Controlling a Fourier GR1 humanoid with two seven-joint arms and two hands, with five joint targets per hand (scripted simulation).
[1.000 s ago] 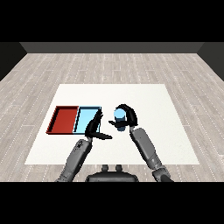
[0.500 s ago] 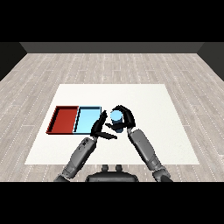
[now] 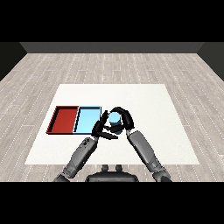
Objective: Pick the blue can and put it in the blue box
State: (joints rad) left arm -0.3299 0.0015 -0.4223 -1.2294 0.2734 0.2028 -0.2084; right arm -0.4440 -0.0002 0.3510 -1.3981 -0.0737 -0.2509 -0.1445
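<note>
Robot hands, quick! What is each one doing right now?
Left robot hand: open, fingers straight, holding nothing, right beside the blue can.
Right robot hand: closed, curled round the blue can.

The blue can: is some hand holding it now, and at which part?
Yes. The right hand curls round the side of the blue can. The left hand is beside it, fingers straight.

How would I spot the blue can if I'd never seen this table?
Find the white table, then the red tray and light blue tray lying side by side. Just right of the blue one, the right hand curls round the blue can, the only upright cylinder.
</note>
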